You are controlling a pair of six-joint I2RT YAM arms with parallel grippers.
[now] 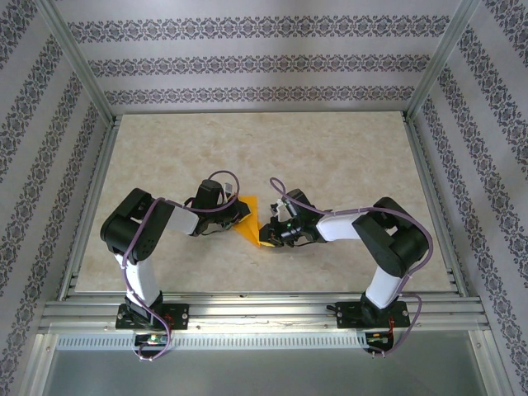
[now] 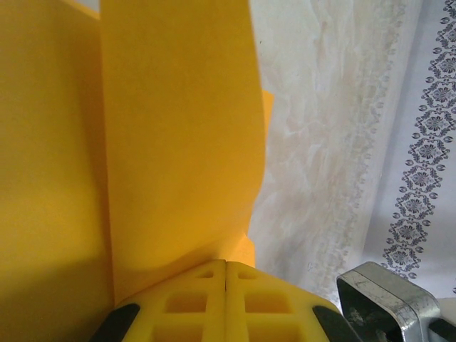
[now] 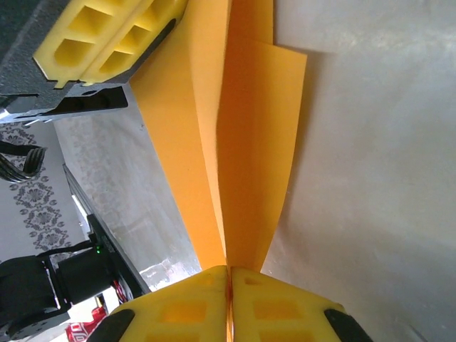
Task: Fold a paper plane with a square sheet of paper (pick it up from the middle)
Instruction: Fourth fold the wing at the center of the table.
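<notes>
The orange sheet of paper (image 1: 251, 216) hangs between my two grippers just above the table's middle, folded lengthwise into a tapering, plane-like shape. My left gripper (image 1: 238, 214) is shut on one end of it. In the left wrist view its yellow fingertips (image 2: 226, 265) are pressed together on the paper (image 2: 178, 142), which fans out ahead. My right gripper (image 1: 271, 233) is slightly open around the opposite, narrow end. The right wrist view has the centre crease of the paper (image 3: 249, 142) running straight into that gripper (image 3: 229, 271), with the left gripper's yellow fingers (image 3: 107, 32) at the far end.
The marble-patterned table (image 1: 330, 165) is bounded by aluminium rails (image 1: 264, 312) at the near edge and sides, with patterned walls (image 1: 247, 62) beyond. Both arm bases sit at the near rail.
</notes>
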